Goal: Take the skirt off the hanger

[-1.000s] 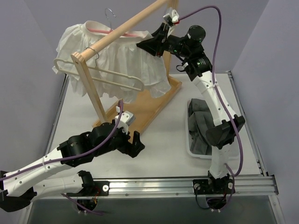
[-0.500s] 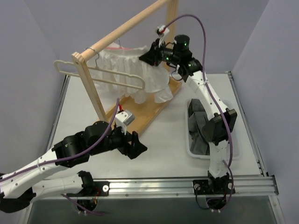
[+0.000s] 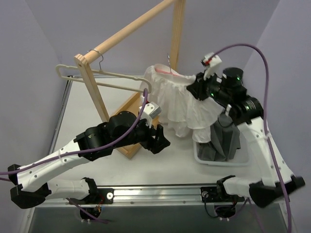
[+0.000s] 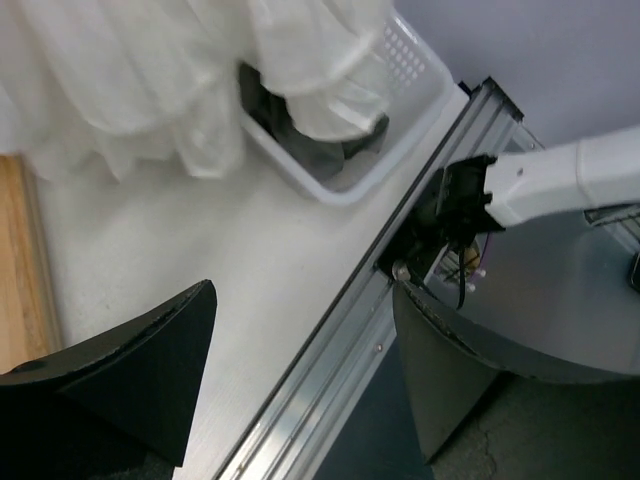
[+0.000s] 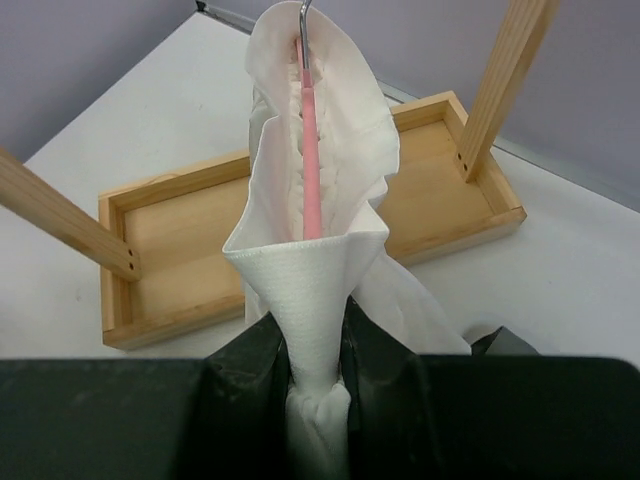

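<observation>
White and ruffled, the skirt (image 3: pixel 182 104) hangs at centre right of the top view, apart from the rail of the wooden rack (image 3: pixel 92 92) in the upper left. Its waistband is stretched over a pink hanger (image 5: pixel 307 150). The right end effector (image 5: pixel 318 350) is clamped tight on a bunched fold of the waistband, holding skirt and hanger above the worktop (image 3: pixel 165 165). The hem drapes down to the upper edge of a white basket (image 3: pixel 206 158) at lower right, which holds dark garments (image 3: pixel 223 141). The left end effector (image 3: pixel 160 138) moves high at centre frame, just beside the hem, jaws spread wide with nothing between them. A cream hanger (image 3: pixel 102 77) hangs on the rack's rail.
</observation>
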`<state>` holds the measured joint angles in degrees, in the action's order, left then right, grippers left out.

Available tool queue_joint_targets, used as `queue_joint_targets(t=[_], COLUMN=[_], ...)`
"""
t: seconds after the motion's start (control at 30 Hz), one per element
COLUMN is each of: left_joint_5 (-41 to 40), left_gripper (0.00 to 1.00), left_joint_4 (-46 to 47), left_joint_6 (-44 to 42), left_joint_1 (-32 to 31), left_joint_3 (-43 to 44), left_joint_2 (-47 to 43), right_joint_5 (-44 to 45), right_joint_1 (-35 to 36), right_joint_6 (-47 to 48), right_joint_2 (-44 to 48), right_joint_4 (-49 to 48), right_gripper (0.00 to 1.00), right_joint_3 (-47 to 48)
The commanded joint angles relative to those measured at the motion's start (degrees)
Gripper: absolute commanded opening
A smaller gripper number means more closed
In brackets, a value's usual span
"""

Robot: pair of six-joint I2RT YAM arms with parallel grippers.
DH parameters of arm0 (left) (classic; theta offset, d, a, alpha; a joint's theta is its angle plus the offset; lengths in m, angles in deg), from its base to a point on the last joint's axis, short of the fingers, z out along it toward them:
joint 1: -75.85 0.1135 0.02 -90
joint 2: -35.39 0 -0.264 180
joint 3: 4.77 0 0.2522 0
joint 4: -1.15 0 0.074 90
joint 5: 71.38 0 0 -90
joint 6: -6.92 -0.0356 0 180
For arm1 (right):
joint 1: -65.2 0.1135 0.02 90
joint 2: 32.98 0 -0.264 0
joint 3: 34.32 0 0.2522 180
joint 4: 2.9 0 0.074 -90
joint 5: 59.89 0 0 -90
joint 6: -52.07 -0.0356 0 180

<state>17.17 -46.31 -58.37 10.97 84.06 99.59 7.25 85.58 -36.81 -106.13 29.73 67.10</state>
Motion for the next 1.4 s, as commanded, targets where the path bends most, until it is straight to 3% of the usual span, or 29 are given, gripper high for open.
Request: queue_joint_targets(t=[0.0,0.23,0.37,0.8,1.37], left_joint_5=[-3.6,-10.1,-15.4,-18.8,-18.9], left_gripper=[0.79,0.77,0.76,0.72,0.64], left_joint_4=[3.6,5.5,6.6,5.9,5.8], left_joint_6=[-2.1,-3.5,-3.9,-5.5,-5.2], left_joint_1=[-0.5,-0.9,-0.9,-0.9,-0.9], left_joint_3=[8.7,28.3,33.6,35.6,33.5], left_joint_2=[4.2,13.4,16.7,19.6,19.0], right_joint_5=[0.9,-0.6,-1.9,-10.6,-12.6], right_joint_1=[0.4,0.5,0.6,0.5,0.5], right_joint_6=[-1.1,-2.0,-1.7,-7.5,-11.4], right_joint_2=[9.9,21.4,24.5,29.7,31.0], right_joint_4=[1.0,8.6,11.4,9.2,5.5], right_gripper=[0.0,0.0,0.0,0.0,0.0], right_joint_3=[-3.7,-7.3,-8.5,-6.9,-7.0])
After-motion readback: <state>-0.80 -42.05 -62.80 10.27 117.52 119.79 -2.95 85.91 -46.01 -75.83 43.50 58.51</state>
